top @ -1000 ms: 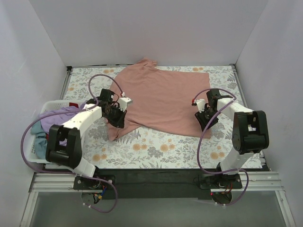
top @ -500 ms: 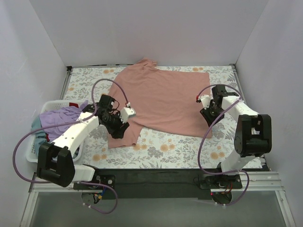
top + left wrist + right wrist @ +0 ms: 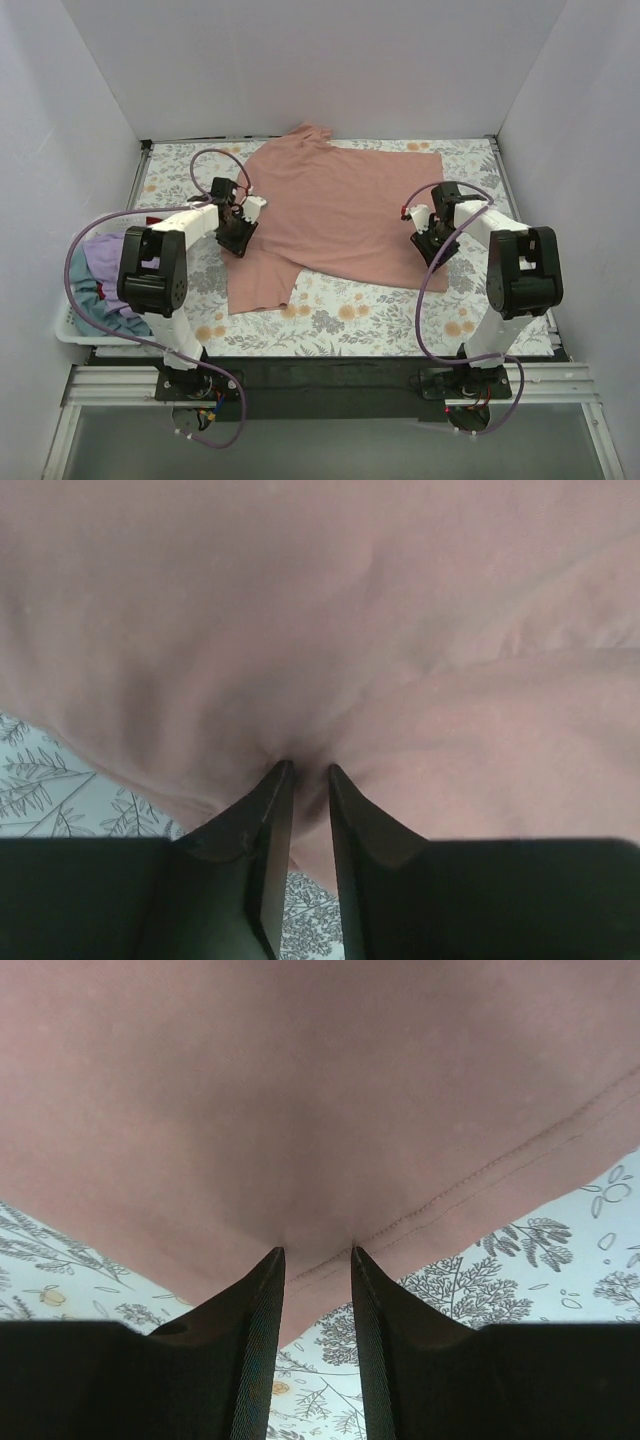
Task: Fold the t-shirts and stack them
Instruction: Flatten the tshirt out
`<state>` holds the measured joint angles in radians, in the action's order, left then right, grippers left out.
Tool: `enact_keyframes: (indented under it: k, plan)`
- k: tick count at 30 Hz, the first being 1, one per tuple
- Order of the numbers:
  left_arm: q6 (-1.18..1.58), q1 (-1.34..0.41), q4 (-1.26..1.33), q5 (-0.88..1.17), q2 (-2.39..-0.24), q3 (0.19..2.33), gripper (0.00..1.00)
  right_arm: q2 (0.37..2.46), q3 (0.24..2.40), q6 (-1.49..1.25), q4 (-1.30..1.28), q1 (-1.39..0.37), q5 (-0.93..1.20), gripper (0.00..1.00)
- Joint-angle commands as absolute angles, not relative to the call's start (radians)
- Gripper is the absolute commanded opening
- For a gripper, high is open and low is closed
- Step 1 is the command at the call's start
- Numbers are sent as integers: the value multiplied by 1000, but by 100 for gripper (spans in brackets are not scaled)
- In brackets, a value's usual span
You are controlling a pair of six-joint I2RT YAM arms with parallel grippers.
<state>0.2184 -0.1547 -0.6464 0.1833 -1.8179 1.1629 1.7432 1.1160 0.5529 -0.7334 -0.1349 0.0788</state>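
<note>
The salmon-pink t-shirt (image 3: 340,210) lies spread on the floral table, with one flap hanging toward the front left. My left gripper (image 3: 236,226) is at the shirt's left edge. In the left wrist view its jaws are nearly together, and the pink cloth (image 3: 310,770) lies beneath their tips. My right gripper (image 3: 432,246) is at the shirt's right front edge. Its jaws stand a narrow gap apart, and the stitched hem (image 3: 318,1260) lies flat between the tips. The lavender and teal shirts (image 3: 105,262) are heaped in the basket.
A white plastic basket (image 3: 72,335) sits off the table's left edge, beside the left arm. White walls close in the table on three sides. The floral tablecloth (image 3: 350,320) shows in front of the shirt.
My left gripper moved from the shirt's front-left flap back and left to its left edge. The flap now lies flat. My right gripper shifted slightly along the right edge.
</note>
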Motion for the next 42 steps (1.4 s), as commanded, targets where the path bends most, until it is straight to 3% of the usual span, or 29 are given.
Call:
enact_keyframes:
  k: [1,6,10,14,22,27,35,42]
  plan:
    - [201,-160,-643,94,-1754,1071,18,1749,1083,574,-706,-132,28,39]
    - [170,-198,-713,90,-1603,869,12,1695,977,617,-709,-132,-24,36]
    - [152,-284,-920,156,-1407,723,10,1563,868,705,-776,-133,-63,36]
    - [172,-307,-1032,244,-1304,814,14,1441,886,778,-871,-126,-40,37]
    - [291,-236,-869,269,-1503,1071,19,1586,1132,643,-879,-126,145,36]
    - [362,-201,-770,238,-1620,1123,20,1689,1132,592,-804,-127,172,33]
    - [397,-198,-716,207,-1717,1082,20,1688,961,653,-718,-127,38,30]
    - [348,-198,-791,208,-1565,872,18,1520,720,758,-752,-133,-51,28]
